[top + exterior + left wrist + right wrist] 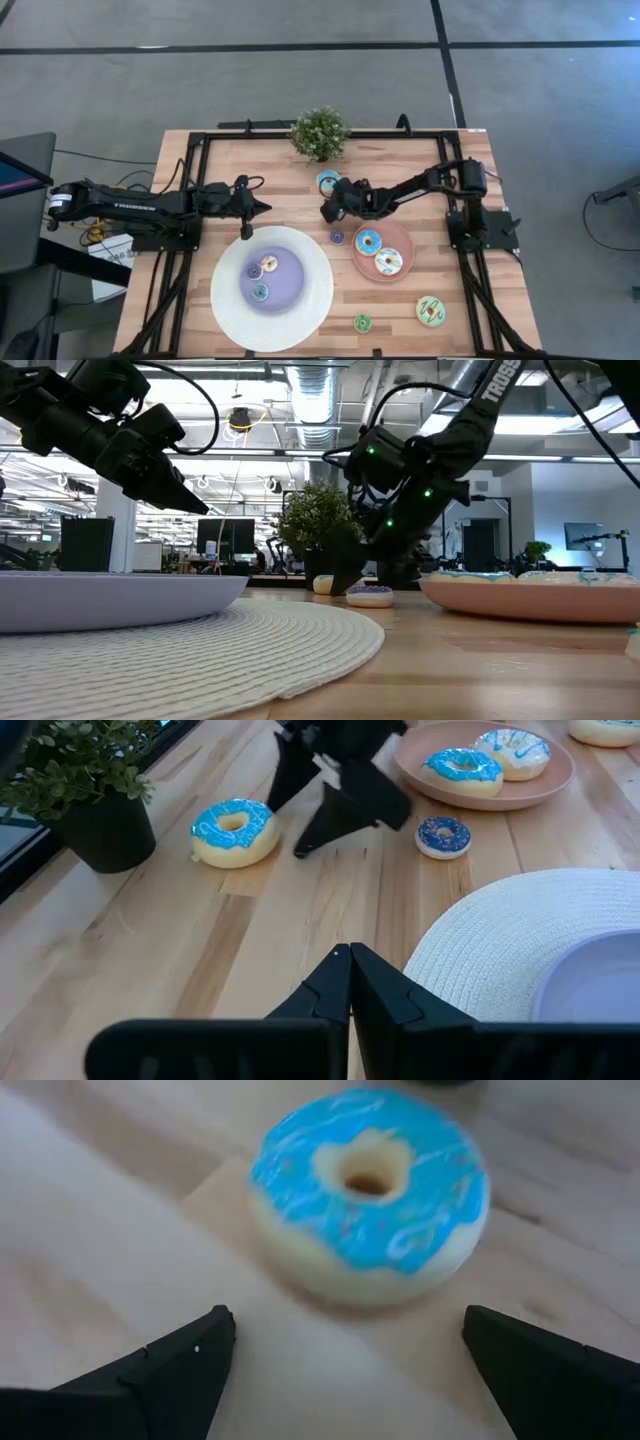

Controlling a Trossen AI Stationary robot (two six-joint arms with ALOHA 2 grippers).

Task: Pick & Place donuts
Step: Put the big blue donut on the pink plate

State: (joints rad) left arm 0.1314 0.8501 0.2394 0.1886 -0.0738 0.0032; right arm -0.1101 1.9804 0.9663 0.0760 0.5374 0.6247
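White capitals reading "TROSS" run along the right arm's upper link (497, 382) in the low view, the rest of the word cut off by the picture's top edge; that link rises up and away behind the right pincer (352, 574). On the left arm (130, 208), well back from its pincer, there is white lettering too small to read.

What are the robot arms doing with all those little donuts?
The right hand is open and hovering just short of a blue donut lying on the table by the plant. The left hand is shut and waits above bare table just behind the big white mat. Two donuts already sit on the pink plate.
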